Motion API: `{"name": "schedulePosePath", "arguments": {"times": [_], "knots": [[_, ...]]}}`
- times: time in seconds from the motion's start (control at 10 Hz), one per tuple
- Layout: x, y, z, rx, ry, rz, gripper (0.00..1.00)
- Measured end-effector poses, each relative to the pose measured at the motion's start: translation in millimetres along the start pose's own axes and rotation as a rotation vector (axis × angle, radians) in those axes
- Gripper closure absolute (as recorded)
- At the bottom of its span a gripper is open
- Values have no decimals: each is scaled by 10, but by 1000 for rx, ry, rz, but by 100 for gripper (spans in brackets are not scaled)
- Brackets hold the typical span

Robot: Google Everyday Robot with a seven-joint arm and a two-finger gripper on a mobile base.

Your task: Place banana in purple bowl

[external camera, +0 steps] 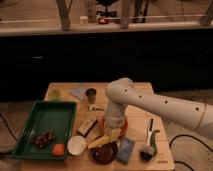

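The banana (102, 141) is pale yellow and lies tilted over the far rim of the purple bowl (105, 154), which sits near the table's front edge. My gripper (112, 134) hangs from the white arm (150, 102) that comes in from the right. It is right above the bowl's far side, opening at the banana's right end. The fingers are largely hidden by the wrist.
A white bowl (76, 145) and an orange fruit (58, 149) lie left of the purple bowl. A green tray (47, 120) holds dark grapes (42, 139). A tan box (87, 126), metal cup (91, 94), blue packet (125, 149) and green-handled brush (149, 142) stand nearby.
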Motion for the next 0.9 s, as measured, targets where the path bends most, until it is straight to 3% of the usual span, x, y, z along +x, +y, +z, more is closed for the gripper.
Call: {"name": "schedulePosePath", "arguments": {"times": [0.3,0.4,0.9], "knots": [[-69,17,16,27,-7,-44,24],[-82,18,30,33,-11,-52,20],[-67,69,67,54,-23,-65,20]]}}
